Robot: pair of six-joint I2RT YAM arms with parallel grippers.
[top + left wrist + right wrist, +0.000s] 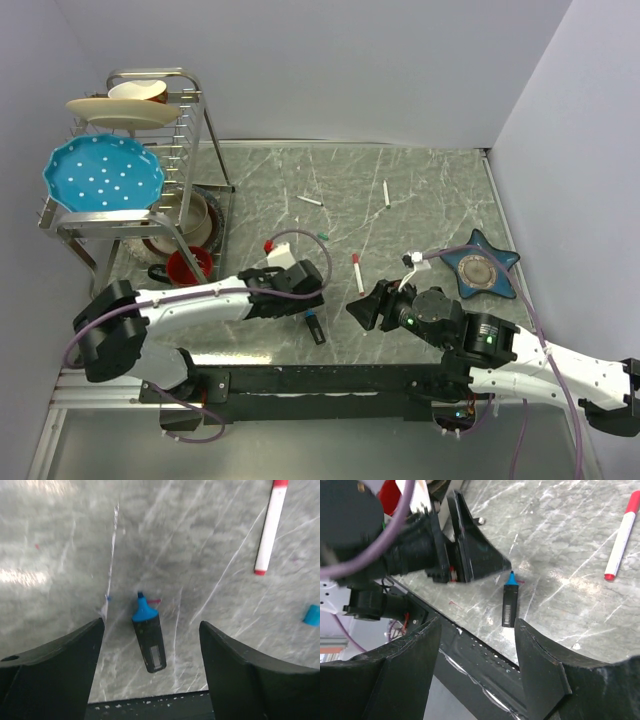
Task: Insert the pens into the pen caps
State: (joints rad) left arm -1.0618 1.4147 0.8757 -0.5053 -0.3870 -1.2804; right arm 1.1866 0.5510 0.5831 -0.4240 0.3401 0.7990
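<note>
The thick black marker with a blue tip (316,327) lies uncapped near the table's front edge. It shows in the left wrist view (149,640) and the right wrist view (509,602). My left gripper (312,302) hangs open just above it, fingers either side (151,625), empty. My right gripper (362,312) is open and empty to the marker's right (479,621). A white pen with red ends (357,270) lies between the arms. Two thin white pens (311,200) (387,193) lie farther back. A green cap and a blue cap (312,615) lie loose.
A dish rack (195,150) with a blue plate (105,175) and a beige plate stands at the back left, a red cup (188,265) below it. A blue star-shaped dish (483,268) sits at the right. A black rail (330,378) runs along the near edge.
</note>
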